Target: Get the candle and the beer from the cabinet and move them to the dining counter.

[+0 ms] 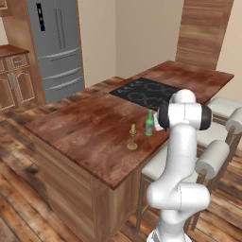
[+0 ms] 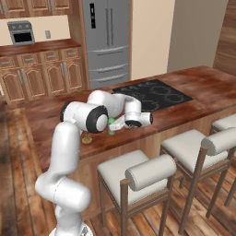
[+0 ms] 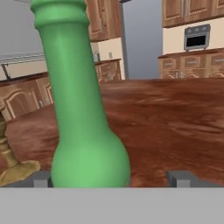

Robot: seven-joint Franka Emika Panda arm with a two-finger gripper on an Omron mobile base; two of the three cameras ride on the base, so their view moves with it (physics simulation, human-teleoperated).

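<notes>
Both items stand upright on the dining counter (image 1: 85, 127), candle (image 1: 132, 138) just beside the beer (image 1: 149, 124). Gripper (image 3: 111, 178) level w/ the beer's body, fingers spread wide either side, bottle nearer one finger; prob. not touching, hard to tell. Long axis vertical, so a straight pull-back clears it.

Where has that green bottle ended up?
The green bottle stands upright on the wooden island counter, just right of the candle in the left base view, near the black cooktop. The open gripper is right at it.
</notes>
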